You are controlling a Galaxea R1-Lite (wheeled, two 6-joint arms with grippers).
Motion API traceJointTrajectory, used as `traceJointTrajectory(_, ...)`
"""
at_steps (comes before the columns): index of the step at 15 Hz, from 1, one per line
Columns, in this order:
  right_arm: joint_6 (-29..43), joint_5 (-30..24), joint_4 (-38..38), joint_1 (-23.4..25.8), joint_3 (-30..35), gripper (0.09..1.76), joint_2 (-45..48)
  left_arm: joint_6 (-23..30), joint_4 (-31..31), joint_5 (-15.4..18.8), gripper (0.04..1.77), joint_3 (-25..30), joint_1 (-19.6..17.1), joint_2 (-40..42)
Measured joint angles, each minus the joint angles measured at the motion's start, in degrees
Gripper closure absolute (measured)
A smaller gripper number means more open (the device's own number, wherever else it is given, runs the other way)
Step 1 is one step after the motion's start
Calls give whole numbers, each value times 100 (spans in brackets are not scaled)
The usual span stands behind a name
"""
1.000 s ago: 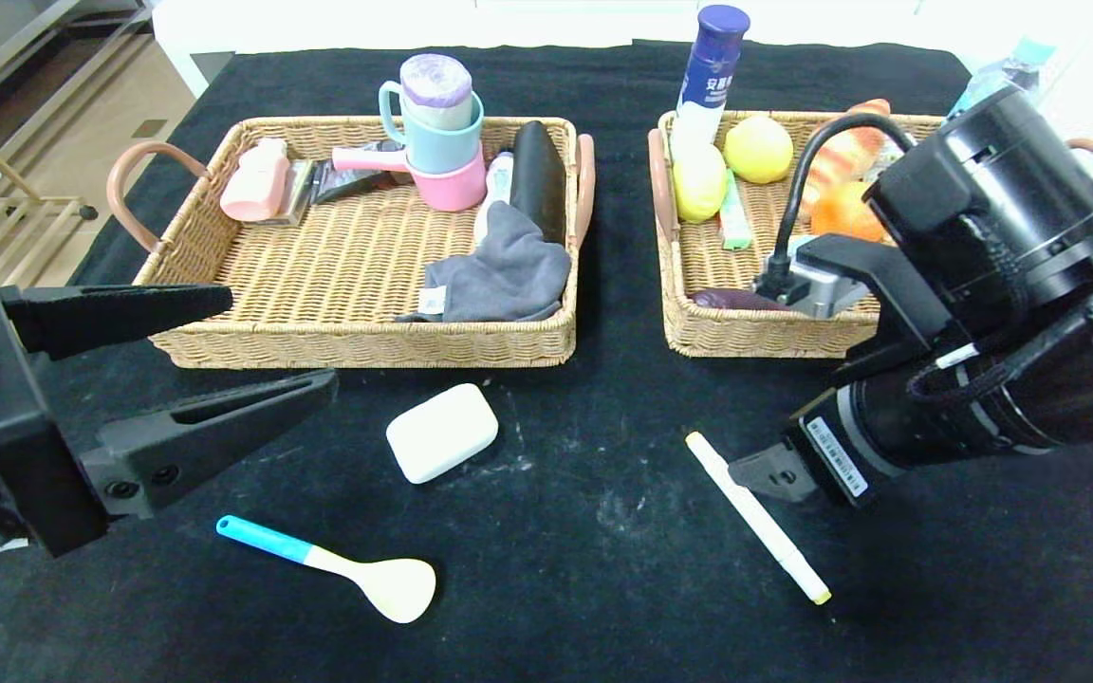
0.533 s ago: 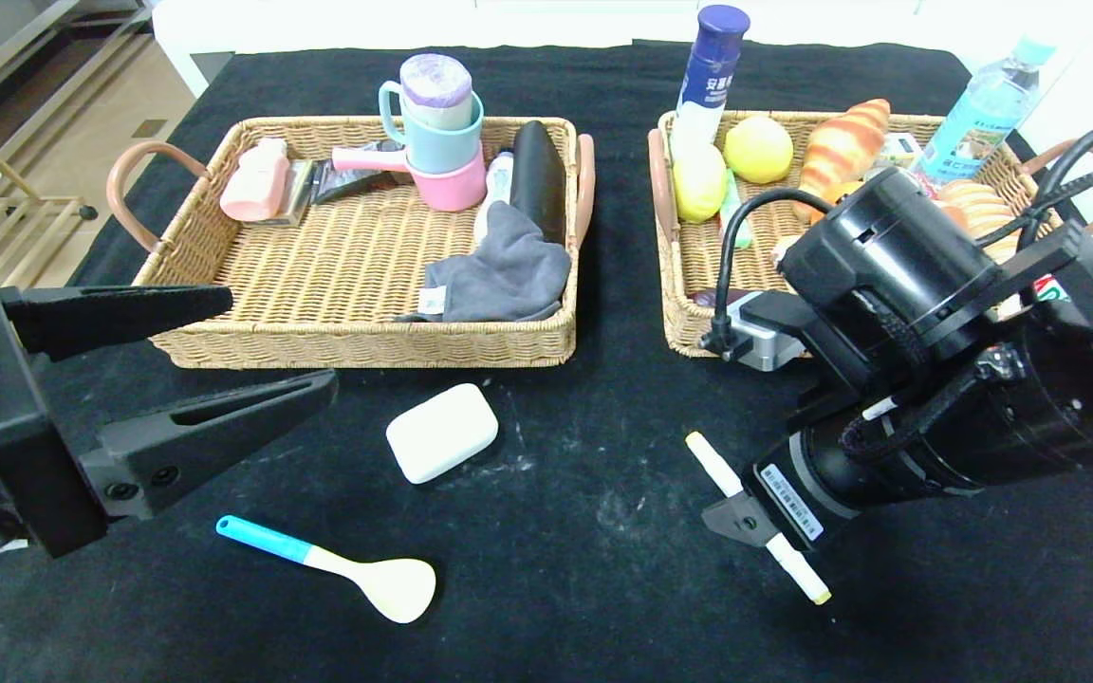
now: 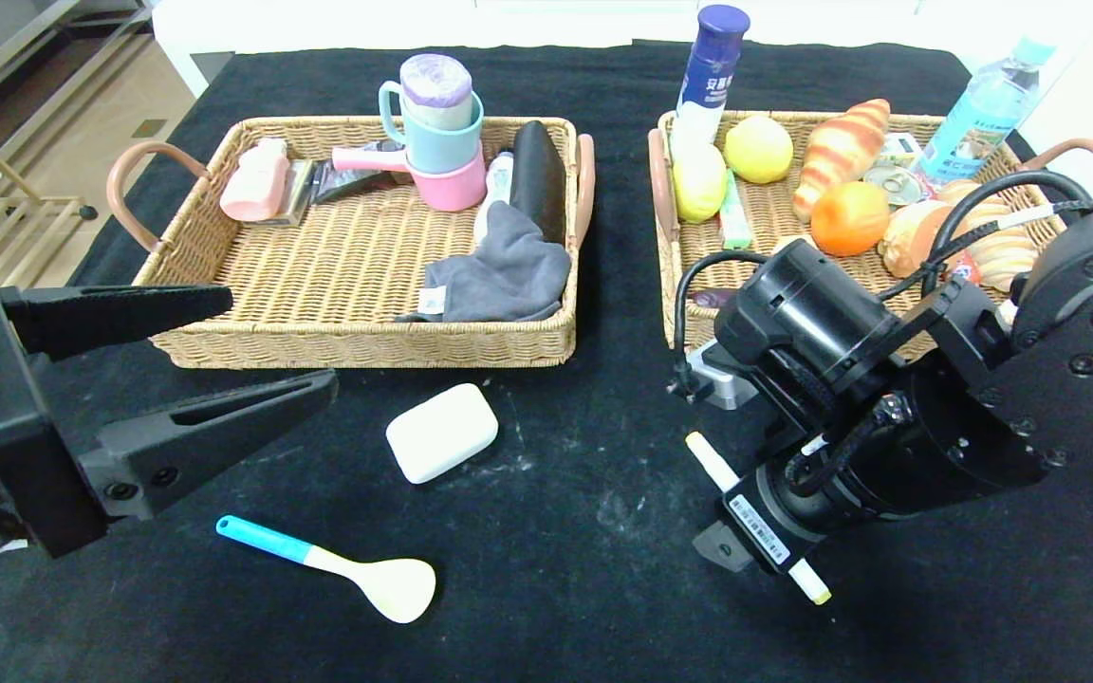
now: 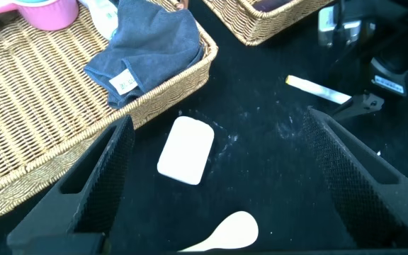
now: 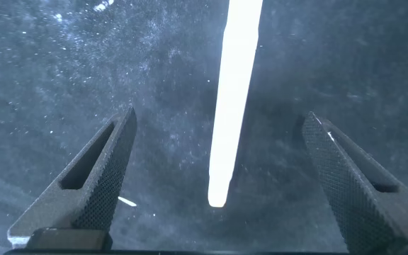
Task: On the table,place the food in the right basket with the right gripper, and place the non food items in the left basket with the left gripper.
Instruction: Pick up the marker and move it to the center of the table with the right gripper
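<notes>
The right gripper (image 3: 746,550) is lowered over the white marker (image 3: 710,462) at the lower right of the head view, apparently so that the marker lies between its fingers (image 5: 94,180), which are spread wide and hold nothing. The left gripper (image 3: 224,356) is parked at the left edge, fingers wide and empty, near the soap bar (image 3: 441,432) and spoon (image 3: 357,574) on the black surface (image 3: 584,531).

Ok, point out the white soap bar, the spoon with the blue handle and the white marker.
white soap bar (image 3: 441,433), head view, middle of its top face.
spoon (image 3: 400,586), head view, on its bowl.
white marker (image 5: 236,78), right wrist view, mid barrel.
</notes>
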State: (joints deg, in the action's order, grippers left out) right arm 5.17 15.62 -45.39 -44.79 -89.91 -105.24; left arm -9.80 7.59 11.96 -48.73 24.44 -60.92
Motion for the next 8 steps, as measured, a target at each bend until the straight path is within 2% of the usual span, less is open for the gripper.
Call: traceJointTrajectory(8, 17, 1, 5, 0, 0, 14, -173, 0, 0, 2, 9, 2, 0, -5)
